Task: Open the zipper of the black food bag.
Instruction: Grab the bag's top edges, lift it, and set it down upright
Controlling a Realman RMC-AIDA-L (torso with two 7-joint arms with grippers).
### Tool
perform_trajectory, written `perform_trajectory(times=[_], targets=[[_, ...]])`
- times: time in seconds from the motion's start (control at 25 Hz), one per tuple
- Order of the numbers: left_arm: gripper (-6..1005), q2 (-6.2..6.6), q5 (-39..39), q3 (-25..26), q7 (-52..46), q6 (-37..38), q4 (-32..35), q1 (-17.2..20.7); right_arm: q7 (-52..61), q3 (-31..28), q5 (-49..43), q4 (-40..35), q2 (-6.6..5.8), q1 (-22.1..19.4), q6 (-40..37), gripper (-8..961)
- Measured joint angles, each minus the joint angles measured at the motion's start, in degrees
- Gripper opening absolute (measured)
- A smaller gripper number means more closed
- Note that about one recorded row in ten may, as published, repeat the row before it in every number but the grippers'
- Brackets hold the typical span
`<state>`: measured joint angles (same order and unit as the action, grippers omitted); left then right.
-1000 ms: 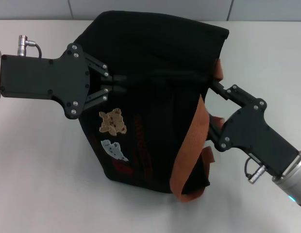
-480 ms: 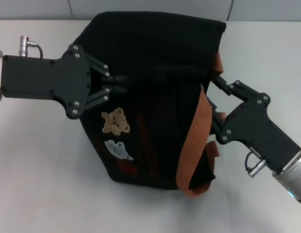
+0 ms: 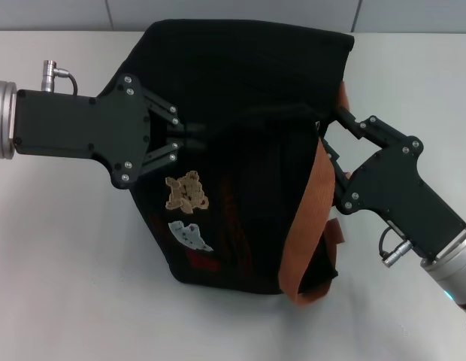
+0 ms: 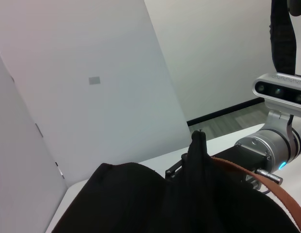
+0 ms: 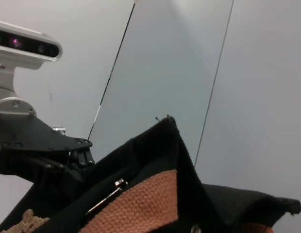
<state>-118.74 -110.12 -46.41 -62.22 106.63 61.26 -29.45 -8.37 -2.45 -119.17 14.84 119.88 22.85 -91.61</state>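
The black food bag (image 3: 248, 98) lies on its side on the white table, with its bear and white animal patches (image 3: 186, 192) facing up. An orange-brown strap (image 3: 308, 218) runs down its right end. My left gripper (image 3: 190, 136) is shut on a fold of the bag's fabric at the left of its upper edge. That pinched fold shows as a raised peak (image 4: 196, 145) in the left wrist view. At the bag's right end, beside the strap, my right gripper (image 3: 328, 144) is partly open at the fabric's edge, and its fingertips are partly hidden. A small silver zipper pull (image 5: 119, 184) shows in the right wrist view.
The white table (image 3: 60, 263) extends around the bag on every side. A grey panelled wall (image 3: 218, 13) runs along its far edge. The right arm's body (image 4: 274, 141) shows beyond the bag in the left wrist view.
Both grippers have shifted to the right, the left keeping its hold on the bag. The bag has slid right with them, and its lower end has swung right and toward me.
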Motion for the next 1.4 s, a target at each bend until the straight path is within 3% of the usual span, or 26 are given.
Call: perform_trajectory(times=[0.84,1.4], targets=[[74,0.00,0.5,-0.5,0.0,-0.1,-0.8,0.0,-22.2,-0.7,-0.4,2.7,0.00,-4.5,0.3,365],[74,0.00,1.3,-0.6,-0.1,-1.2,-2.2,-0.4,-31.1,0.4,-0.6,7.4,0.00,-6.5,0.5,366]])
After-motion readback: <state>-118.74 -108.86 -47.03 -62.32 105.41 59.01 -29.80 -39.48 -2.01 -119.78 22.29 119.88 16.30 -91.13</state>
